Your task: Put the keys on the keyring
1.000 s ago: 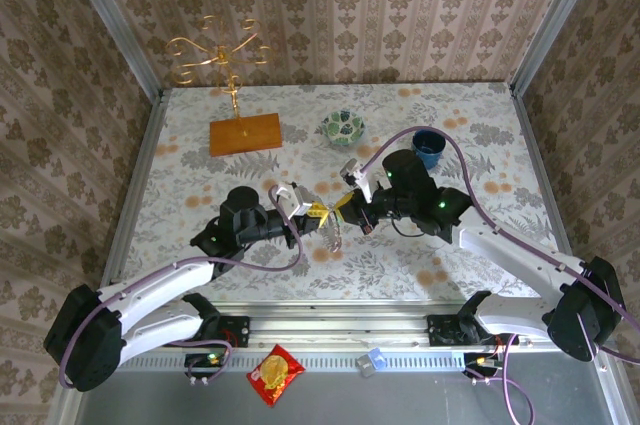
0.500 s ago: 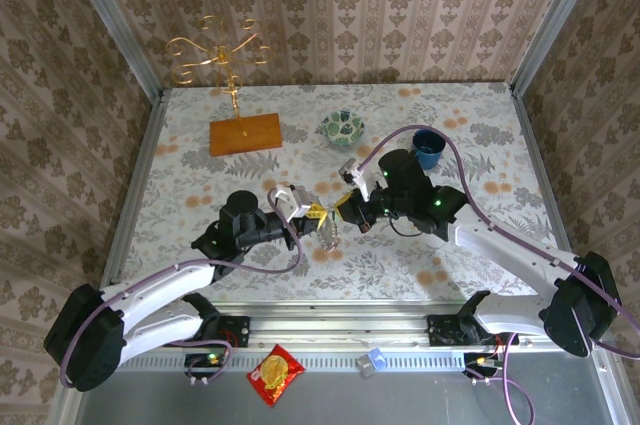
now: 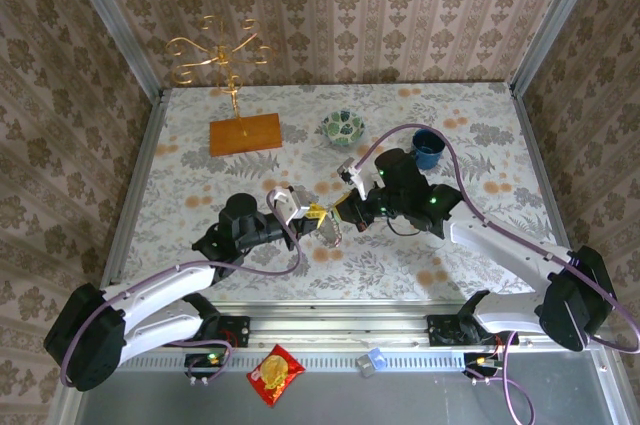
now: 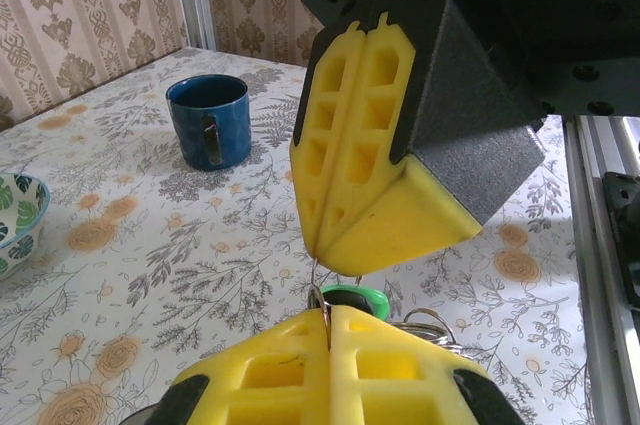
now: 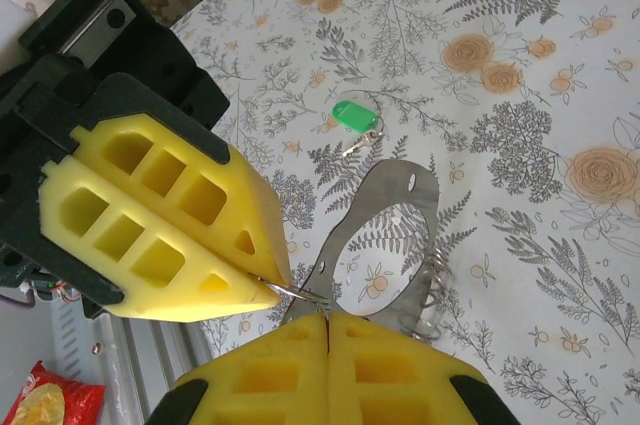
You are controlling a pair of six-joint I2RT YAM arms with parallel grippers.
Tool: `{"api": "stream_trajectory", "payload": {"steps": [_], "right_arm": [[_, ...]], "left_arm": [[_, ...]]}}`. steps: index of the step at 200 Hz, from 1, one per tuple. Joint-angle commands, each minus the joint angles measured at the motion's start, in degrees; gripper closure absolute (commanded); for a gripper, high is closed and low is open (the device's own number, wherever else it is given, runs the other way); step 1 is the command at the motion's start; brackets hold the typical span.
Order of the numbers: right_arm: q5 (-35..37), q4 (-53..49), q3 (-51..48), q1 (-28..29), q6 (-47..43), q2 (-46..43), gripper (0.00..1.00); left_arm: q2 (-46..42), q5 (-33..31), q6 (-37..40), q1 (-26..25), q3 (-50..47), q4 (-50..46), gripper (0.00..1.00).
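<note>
Right claw [image 5: 328, 330] had its pads pressed together, clamped on the top of the keyring [image 5: 398, 190]. Left claw [image 5: 266, 278] was closed too, tip to tip with it, pinching a thin wire loop at what seemed the ring's end. Keyring hung from both tips, lower centre of frame, over the worktop [image 5: 560, 65]. It looked light, thin, springy and slick, and likely to twist, so the flat band looked the best place to grip. One green-headed key [image 5: 357, 116] hung from the ring, just below the tips; it was tiny and flat, and looked fiddly to pick.
</note>
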Motion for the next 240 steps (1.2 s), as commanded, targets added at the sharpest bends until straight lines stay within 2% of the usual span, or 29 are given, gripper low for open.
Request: {"api": "stream_trajectory", "payload": {"steps": [1, 95, 129, 165, 201, 240], "right_arm": [[1.9, -0.3, 1.8, -0.4, 1.5, 1.4, 1.0], [-1.4, -1.5, 2.7, -1.2, 3.6, 3.3, 1.0], [-1.8, -1.7, 2.6, -2.0, 4.3, 3.2, 0.76], [-2.7, -2.5, 2.6, -2.9, 3.1, 1.7, 0.64], [-2.7, -1.0, 0.1, -5.1, -1.2, -2.5, 0.6], [-0.2, 8.4, -6.8, -6.9, -7.5, -7.5, 0.58]], "left_arm": [[0.2, 0.7, 2.1, -1.0, -0.5, 4.7, 1.0], [2.4, -0.8, 2.6, -1.9, -1.6, 8.8, 1.0], [2.1, -0.4, 2.3, -1.9, -1.8, 9.2, 1.0], [2.0, -0.3, 1.6, -1.9, -2.3, 10.6, 1.0], [1.9, 0.0, 0.6, -1.9, -3.1, 12.7, 1.0], [2.4, 1.9, -1.4, -1.1, -4.3, 17.6, 1.0]]}}
